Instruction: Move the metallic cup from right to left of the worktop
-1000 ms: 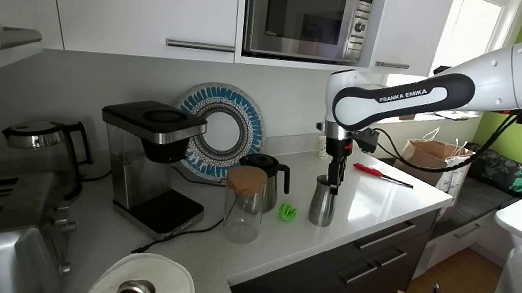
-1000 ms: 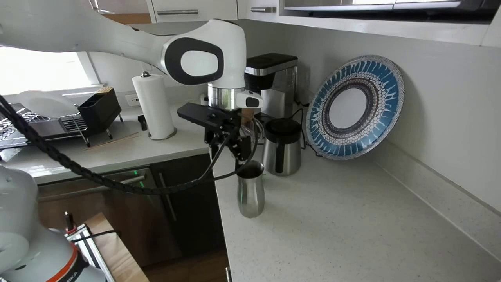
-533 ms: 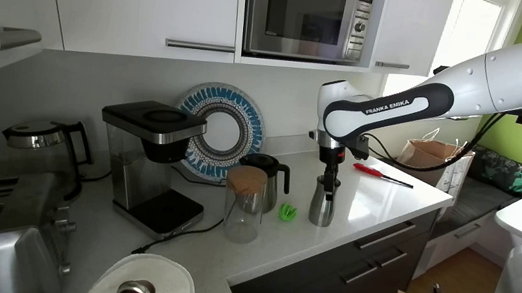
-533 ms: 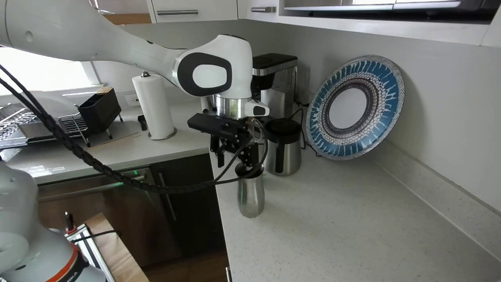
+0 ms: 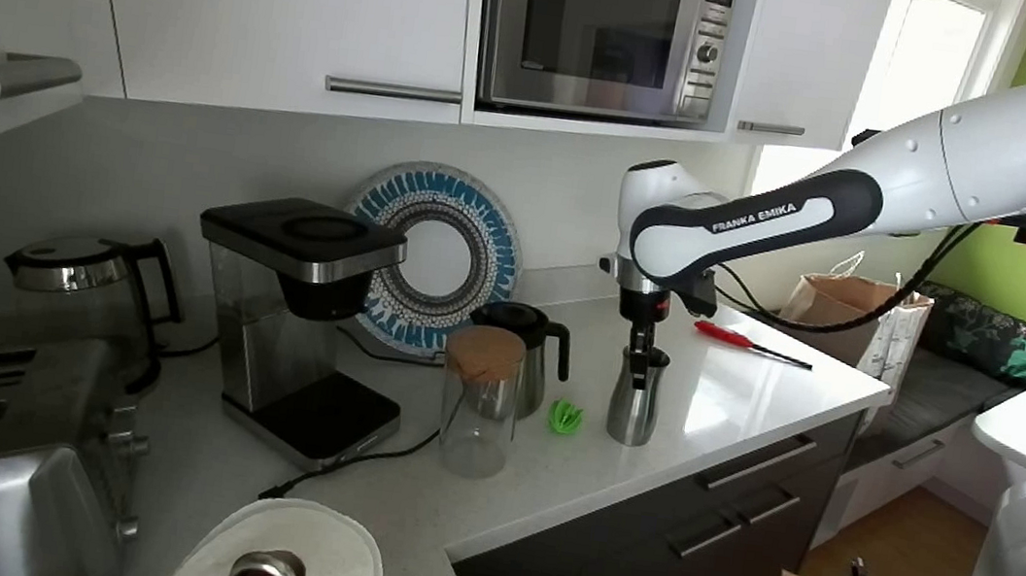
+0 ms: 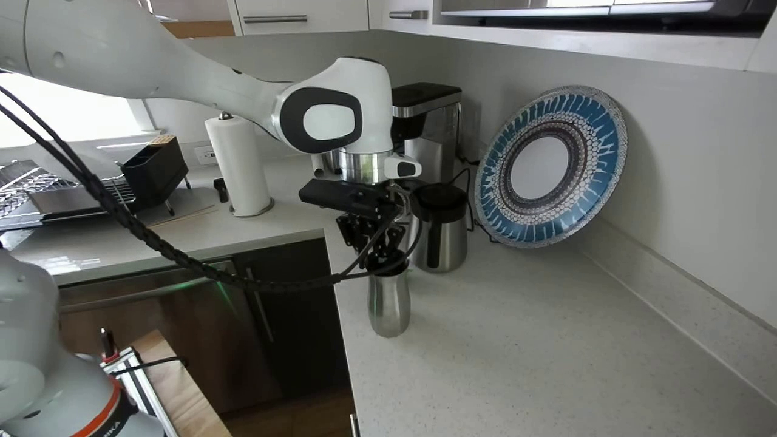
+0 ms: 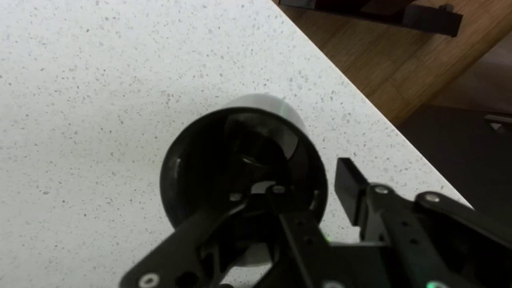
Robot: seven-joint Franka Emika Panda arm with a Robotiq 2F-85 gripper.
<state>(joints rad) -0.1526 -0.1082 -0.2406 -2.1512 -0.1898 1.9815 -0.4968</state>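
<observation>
The metallic cup (image 5: 630,422), a plain silver tumbler narrowed at its neck, stands upright on the pale speckled worktop (image 6: 516,340). In both exterior views my gripper (image 5: 638,374) points straight down at its mouth. Looking down in the wrist view, I see the cup's round dark mouth (image 7: 192,156). One finger reaches inside the mouth, its pad lost in the darkness. The outer pad (image 7: 349,190) stands just outside the wall, a narrow strip of worktop showing between it and the rim. The jaws are apart, with the rim between them.
A small green object (image 5: 565,417) and a metal kettle with black handle (image 6: 449,243) stand near the cup. Beyond are a cork-lidded glass jar (image 5: 476,430), a coffee machine (image 5: 307,248) and a patterned round plate (image 6: 598,152). A red screwdriver (image 5: 725,335) lies behind. The worktop's edge (image 7: 360,92) runs close by.
My gripper has come down to the cup's mouth, with one finger now inside it, and its jaws have drawn closer together. The cup has stayed in place.
</observation>
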